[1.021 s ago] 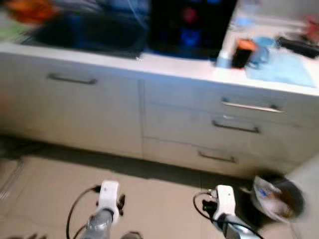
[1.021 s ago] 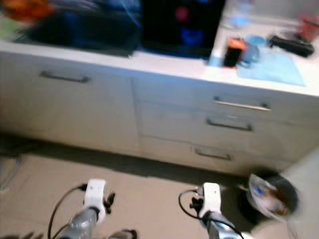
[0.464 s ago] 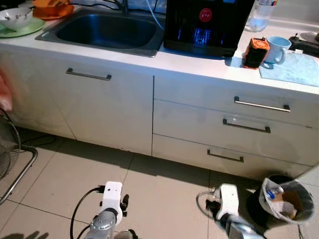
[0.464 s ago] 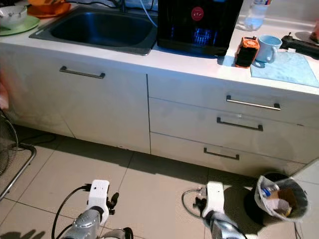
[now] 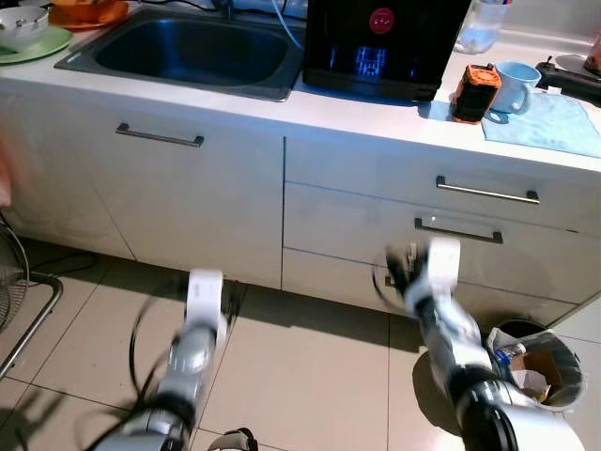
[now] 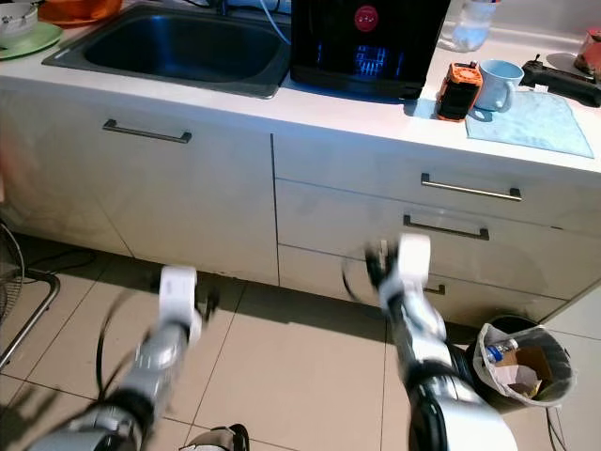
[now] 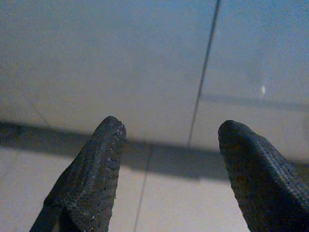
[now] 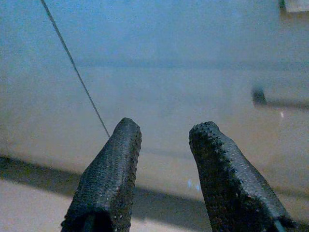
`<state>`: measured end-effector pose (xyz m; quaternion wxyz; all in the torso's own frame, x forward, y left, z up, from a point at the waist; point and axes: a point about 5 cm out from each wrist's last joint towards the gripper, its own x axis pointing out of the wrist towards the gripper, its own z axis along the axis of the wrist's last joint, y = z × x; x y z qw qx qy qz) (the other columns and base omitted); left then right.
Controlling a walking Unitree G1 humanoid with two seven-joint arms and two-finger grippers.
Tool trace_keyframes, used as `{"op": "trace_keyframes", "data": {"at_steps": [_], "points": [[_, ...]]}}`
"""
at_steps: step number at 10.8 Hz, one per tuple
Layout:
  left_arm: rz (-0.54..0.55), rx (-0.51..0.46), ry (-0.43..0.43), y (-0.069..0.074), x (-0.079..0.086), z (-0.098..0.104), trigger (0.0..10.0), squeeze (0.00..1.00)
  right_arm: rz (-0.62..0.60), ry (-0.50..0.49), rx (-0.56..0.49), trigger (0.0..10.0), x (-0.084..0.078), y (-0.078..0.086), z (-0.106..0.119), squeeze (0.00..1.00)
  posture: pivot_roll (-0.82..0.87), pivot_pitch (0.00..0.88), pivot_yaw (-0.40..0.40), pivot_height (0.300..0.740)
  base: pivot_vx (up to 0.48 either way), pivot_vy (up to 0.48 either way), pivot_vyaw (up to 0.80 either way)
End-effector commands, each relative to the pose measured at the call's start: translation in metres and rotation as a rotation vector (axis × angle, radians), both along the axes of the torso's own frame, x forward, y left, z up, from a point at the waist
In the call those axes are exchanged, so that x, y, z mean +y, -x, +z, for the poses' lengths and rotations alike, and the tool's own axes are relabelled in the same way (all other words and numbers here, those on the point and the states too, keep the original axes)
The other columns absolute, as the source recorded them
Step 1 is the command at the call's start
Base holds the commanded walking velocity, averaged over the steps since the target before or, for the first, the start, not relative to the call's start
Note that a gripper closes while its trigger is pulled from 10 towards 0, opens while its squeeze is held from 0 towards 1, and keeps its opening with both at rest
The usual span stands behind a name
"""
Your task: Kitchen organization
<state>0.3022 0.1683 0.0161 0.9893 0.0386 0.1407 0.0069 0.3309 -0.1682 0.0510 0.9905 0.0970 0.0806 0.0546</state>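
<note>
Nearest, the left gripper (image 7: 166, 169) and right gripper (image 8: 166, 169) point at the white cabinet fronts, fingers apart, holding nothing. Beside the right arm, a bin (image 6: 521, 362) stands on the tiled floor (image 5: 310, 376). Farther off, the counter (image 5: 376, 117) carries a sink (image 5: 188, 52), black appliance (image 5: 385, 42), blue mug (image 5: 516, 85) and cloth (image 5: 549, 122).

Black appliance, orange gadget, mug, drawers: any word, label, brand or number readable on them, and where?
None can be read.
Black appliance: a round red badge and a blue lit display, both too small and blurred to read.
Orange gadget: no legible marking.
Blue mug: plain.
Drawer fronts: no labels.
</note>
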Motion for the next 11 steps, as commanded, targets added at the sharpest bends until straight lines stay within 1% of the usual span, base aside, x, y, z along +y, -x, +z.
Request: {"op": "trace_keyframes", "data": {"at_steps": [1,2,3,4,6,7,8,9,10,11], "points": [[0.020,-0.111,-0.003,-0.013,0.000,0.020,10.0,1.00,0.018,0.010,-0.074,10.0,0.006,-0.004,0.011,1.00,0.02,0.079,-0.027,0.740,0.000,0.000,0.00],[0.014,-0.185,-0.006,-0.021,-0.002,0.034,10.0,1.00,0.028,0.010,-0.133,10.0,0.010,-0.008,0.021,1.00,0.02,0.081,-0.027,0.740,0.000,0.000,0.00],[-0.010,-0.325,-0.022,-0.035,-0.008,0.063,10.0,1.00,0.008,0.007,-0.252,10.0,0.010,-0.015,0.043,1.00,0.02,0.085,-0.024,0.740,0.000,0.000,0.00],[-0.012,-0.365,-0.027,-0.039,-0.009,0.073,10.0,1.00,-0.011,0.000,-0.293,10.0,0.008,-0.018,0.052,1.00,0.02,0.084,-0.024,0.740,0.000,0.000,0.00],[-0.038,-0.485,-0.036,-0.049,-0.018,0.101,10.0,1.00,-0.047,-0.013,-0.416,10.0,0.006,-0.026,0.080,1.00,0.01,0.086,-0.021,0.740,0.000,0.000,0.00],[-0.045,-0.545,-0.025,-0.052,-0.023,0.116,10.0,1.00,-0.069,-0.016,-0.481,10.0,0.005,-0.028,0.096,1.00,0.01,0.087,-0.019,0.740,0.000,0.000,0.00],[-0.052,-0.588,-0.018,-0.054,-0.027,0.126,10.0,1.00,-0.057,0.000,-0.518,10.0,0.009,-0.029,0.103,1.00,0.01,0.087,-0.021,0.740,0.000,0.000,0.00],[-0.054,-0.643,-0.009,-0.056,-0.031,0.141,10.0,1.00,-0.050,-0.011,-0.530,10.0,0.015,-0.028,0.106,1.00,0.02,0.088,-0.021,0.740,0.000,0.000,0.00],[-0.047,-0.697,0.004,-0.056,-0.032,0.155,10.0,1.00,-0.037,-0.029,-0.566,10.0,0.021,-0.028,0.115,1.00,0.02,0.091,-0.020,0.740,0.000,0.000,0.00],[-0.051,-0.717,0.002,-0.056,-0.033,0.161,10.0,1.00,-0.029,-0.023,-0.585,10.0,0.024,-0.028,0.121,1.00,0.01,0.094,-0.020,0.740,0.000,0.000,0.00]]}}
